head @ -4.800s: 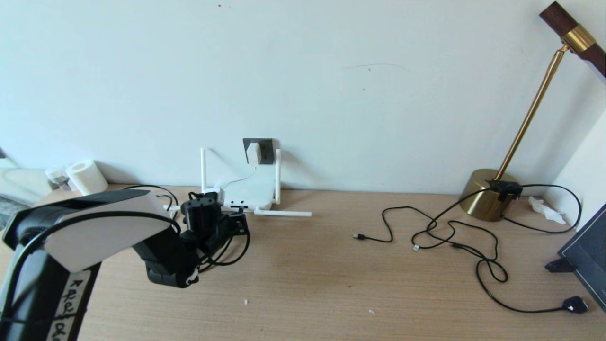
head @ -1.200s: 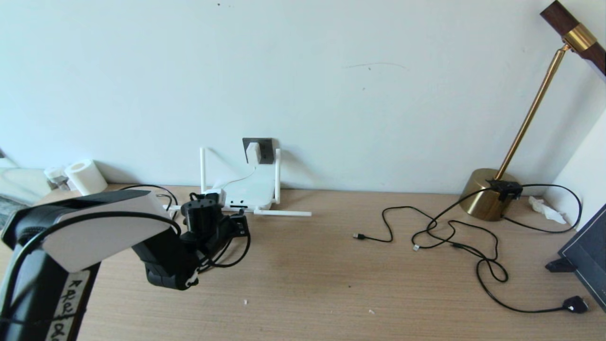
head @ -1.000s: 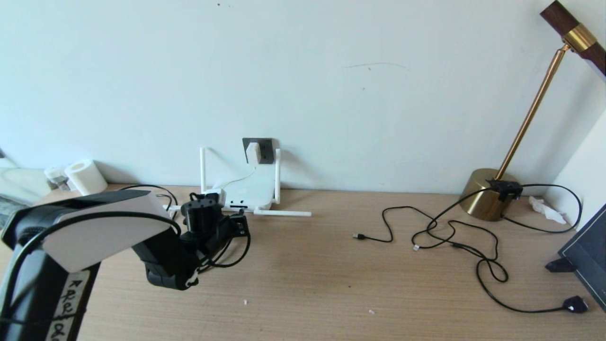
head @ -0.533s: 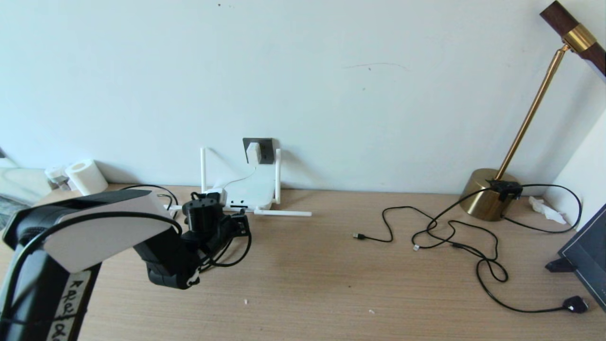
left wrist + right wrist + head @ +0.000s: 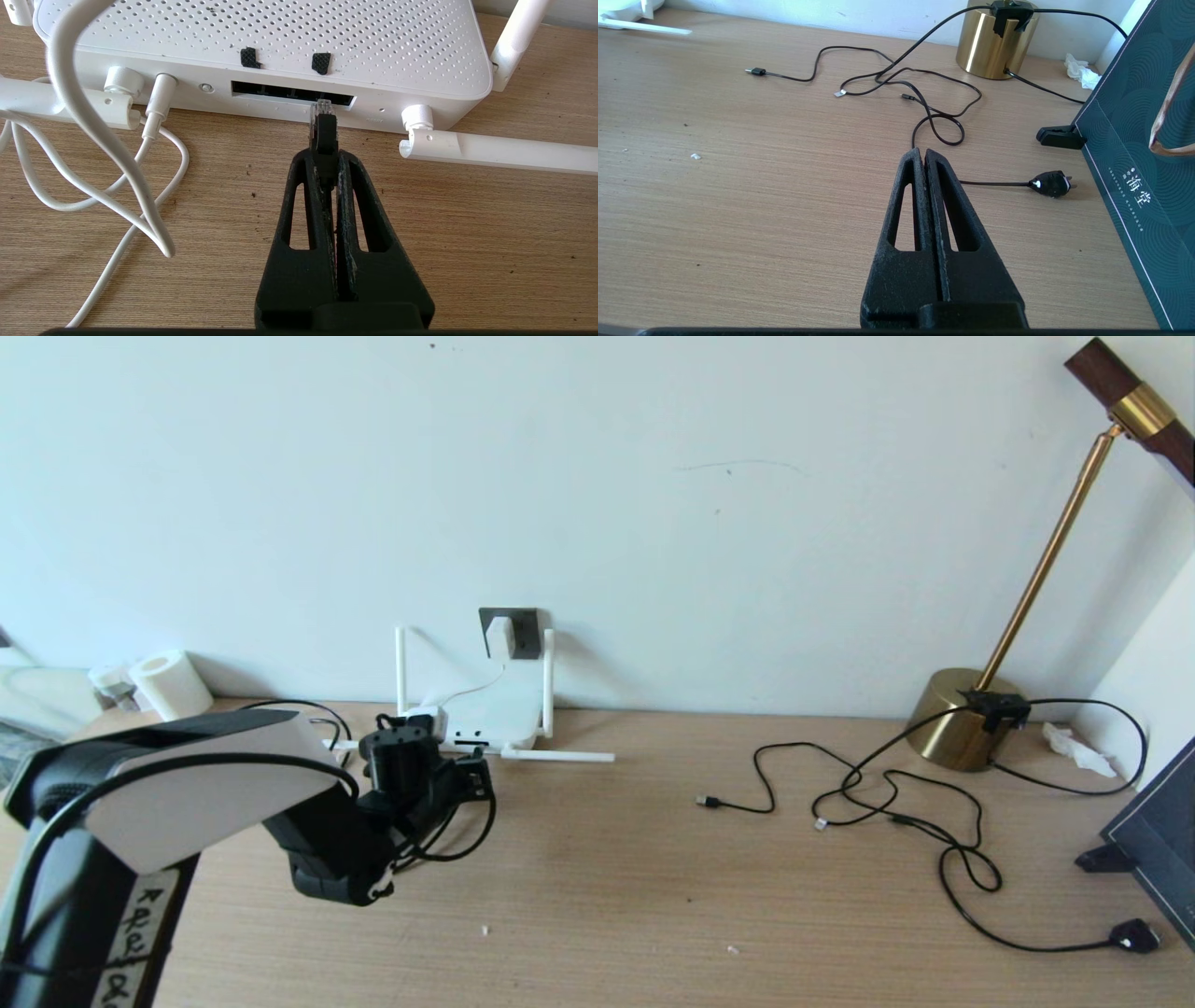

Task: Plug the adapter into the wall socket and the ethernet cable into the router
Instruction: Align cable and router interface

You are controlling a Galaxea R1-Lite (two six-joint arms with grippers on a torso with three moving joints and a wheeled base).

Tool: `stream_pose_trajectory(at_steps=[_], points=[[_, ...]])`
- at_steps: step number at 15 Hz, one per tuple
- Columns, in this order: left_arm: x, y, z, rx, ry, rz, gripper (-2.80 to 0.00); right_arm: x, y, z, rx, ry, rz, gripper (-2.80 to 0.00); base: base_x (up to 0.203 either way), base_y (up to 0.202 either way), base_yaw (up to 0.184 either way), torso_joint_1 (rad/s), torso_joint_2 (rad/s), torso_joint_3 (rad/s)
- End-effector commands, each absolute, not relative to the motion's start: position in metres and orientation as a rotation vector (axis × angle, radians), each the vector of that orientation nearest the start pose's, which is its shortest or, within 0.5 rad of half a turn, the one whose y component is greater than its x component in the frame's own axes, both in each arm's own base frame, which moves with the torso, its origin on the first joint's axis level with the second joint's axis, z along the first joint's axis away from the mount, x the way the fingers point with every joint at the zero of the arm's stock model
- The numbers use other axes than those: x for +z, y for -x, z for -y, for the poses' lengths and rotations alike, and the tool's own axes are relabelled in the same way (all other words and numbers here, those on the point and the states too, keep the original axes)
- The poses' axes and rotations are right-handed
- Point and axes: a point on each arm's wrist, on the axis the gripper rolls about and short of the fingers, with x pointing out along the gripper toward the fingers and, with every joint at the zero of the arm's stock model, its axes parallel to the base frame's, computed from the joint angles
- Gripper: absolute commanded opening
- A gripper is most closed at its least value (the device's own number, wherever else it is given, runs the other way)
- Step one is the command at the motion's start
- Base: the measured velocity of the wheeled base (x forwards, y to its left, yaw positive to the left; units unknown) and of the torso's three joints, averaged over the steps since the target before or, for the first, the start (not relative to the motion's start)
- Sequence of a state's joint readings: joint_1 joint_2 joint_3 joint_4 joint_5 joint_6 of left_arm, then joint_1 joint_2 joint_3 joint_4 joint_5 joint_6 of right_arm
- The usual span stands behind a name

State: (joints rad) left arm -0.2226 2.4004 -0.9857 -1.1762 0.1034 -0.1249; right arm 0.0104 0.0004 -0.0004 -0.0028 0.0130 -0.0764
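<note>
The white router [image 5: 490,714] lies against the wall with its dark port row [image 5: 280,91] facing my left gripper. My left gripper [image 5: 325,156] is shut on the black boot of the ethernet cable [image 5: 324,133], low over the table. The clear plug tip [image 5: 320,108] sits at the mouth of the port row, near one end; I cannot tell whether it has entered. In the head view this gripper [image 5: 471,779] is just in front of the router. The white adapter [image 5: 499,637] sits in the dark grey wall socket [image 5: 525,621]. My right gripper [image 5: 920,154] hangs shut and empty over bare table.
The adapter's white cord [image 5: 117,186] loops on the table beside the router, and two antennas lie flat. Thin black cords [image 5: 887,793], a flat black plug [image 5: 1134,936], a brass lamp base [image 5: 962,719] and a dark box [image 5: 1162,831] are at the right.
</note>
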Motion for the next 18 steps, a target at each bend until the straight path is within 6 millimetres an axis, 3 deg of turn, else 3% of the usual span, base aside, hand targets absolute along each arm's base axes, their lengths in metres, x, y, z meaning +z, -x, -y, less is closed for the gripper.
stream_pose_trajectory(at_steps=[1, 18], points=[[0.0184, -0.412, 0.0908, -0.103, 0.087, -0.238, -2.8, 0.0762, 0.0229, -0.0001, 0.024, 0.078, 0.006, -2.8, 0.0, 0.0, 0.0, 0.0, 0.0, 0.0], [0.0216, -0.4085, 0.09, -0.103, 0.087, -0.237, -2.8, 0.0758, 0.0228, -0.0001, 0.024, 0.077, 0.004, -2.8, 0.0, 0.0, 0.0, 0.0, 0.0, 0.0]])
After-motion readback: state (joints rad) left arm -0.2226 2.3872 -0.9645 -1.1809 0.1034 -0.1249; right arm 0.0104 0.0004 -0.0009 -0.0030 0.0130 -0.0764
